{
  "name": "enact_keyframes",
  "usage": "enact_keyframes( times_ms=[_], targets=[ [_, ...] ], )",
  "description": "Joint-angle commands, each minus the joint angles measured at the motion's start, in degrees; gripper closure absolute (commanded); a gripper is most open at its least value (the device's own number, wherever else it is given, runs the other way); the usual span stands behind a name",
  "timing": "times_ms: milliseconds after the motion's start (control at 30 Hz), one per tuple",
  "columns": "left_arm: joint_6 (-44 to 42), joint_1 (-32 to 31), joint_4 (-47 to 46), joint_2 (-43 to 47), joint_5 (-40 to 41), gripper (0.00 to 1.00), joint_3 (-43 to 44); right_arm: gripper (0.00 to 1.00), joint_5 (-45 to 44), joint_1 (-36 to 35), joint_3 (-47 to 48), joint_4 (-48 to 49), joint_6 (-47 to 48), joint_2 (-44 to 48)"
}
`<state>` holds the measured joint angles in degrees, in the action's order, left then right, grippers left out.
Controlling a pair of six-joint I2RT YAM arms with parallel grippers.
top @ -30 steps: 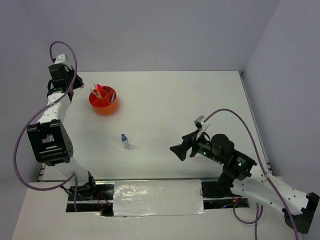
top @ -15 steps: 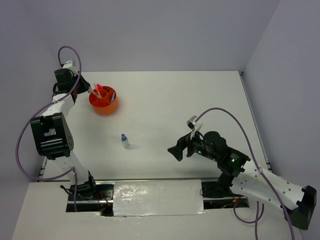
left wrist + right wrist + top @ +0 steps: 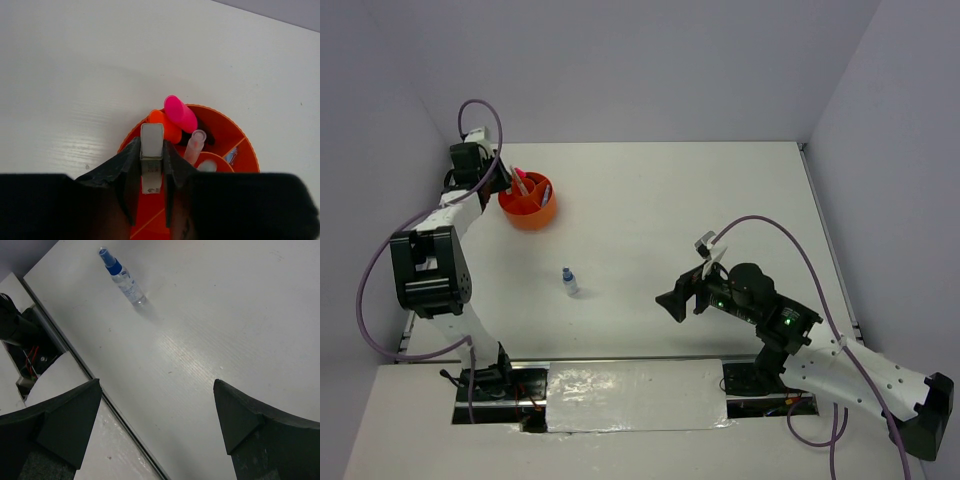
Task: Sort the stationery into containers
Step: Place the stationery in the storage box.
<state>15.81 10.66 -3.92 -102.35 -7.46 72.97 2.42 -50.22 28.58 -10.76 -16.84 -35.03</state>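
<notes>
My left claw [image 3: 151, 145] pinches a beige eraser [image 3: 151, 159] over the near rim of the orange organiser [image 3: 235, 132], upper left of the tabletop [image 3: 670, 200]. From the left wrist camera I see both fingers pressed against the eraser's long sides. Its long axis runs up the frame in line with the fingers, and its pale end juts past their tips. Whether it touches the organiser I cannot tell.

Behind it a pink-capped highlighter [image 3: 180, 114] and an orange-capped highlighter [image 3: 165, 126] stand in a ring compartment, caps up and leaning toward the upper left.

From the top camera the left claw [image 3: 503, 181] sits just left of the organiser [image 3: 530, 212]. The pink cap shows there, and so does the eraser's pale end, at the claw's fingertips.

My right claw [image 3: 156, 385] hangs spread wide above bare tabletop [image 3: 225, 315], right of centre in the top view [image 3: 672, 300], holding nothing.

The blue-capped clear bottle [image 3: 124, 279] is alone in the upper left of the right wrist view, cap toward the upper left corner and base toward the lower right. Pale markings on its body are too small to read. From above, the bottle [image 3: 569, 282] is left of centre, well apart from the organiser and both claws. Whether it is upright I cannot say.
</notes>
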Motion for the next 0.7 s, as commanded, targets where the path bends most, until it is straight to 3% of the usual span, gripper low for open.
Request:
enact_keyframes(
  times_ms=[0,167,300,467,500,667],
  targets=[
    [-1.49,-0.02,-1.79,3.54,4.38,0.66,-2.03,0.0,0.48,0.21,1.04,1.27,0.49,0.22],
    [-1.75,-0.11,-2.67,5.58,7.11,0.51,-3.62,0.0,1.27,0.21,1.22,1.62,0.41,-0.39],
    [-1.23,-0.11,-2.49,5.75,7.02,0.28,-3.62,0.0,1.54,0.12,1.66,1.36,0.49,-0.92],
    [0.79,-0.37,0.3,9.43,10.52,0.14,-1.7,0.0,1.01,0.21,1.66,1.79,0.49,-1.36],
    [1.67,-0.46,2.32,11.53,12.72,0.01,-0.56,0.0,0.49,0.21,1.48,2.15,0.23,-1.88],
    [10.8,-4.22,18.48,22.61,22.13,0.01,4.2,0.0,-2.32,0.03,1.57,4.52,-3.19,-5.31]
  ],
)
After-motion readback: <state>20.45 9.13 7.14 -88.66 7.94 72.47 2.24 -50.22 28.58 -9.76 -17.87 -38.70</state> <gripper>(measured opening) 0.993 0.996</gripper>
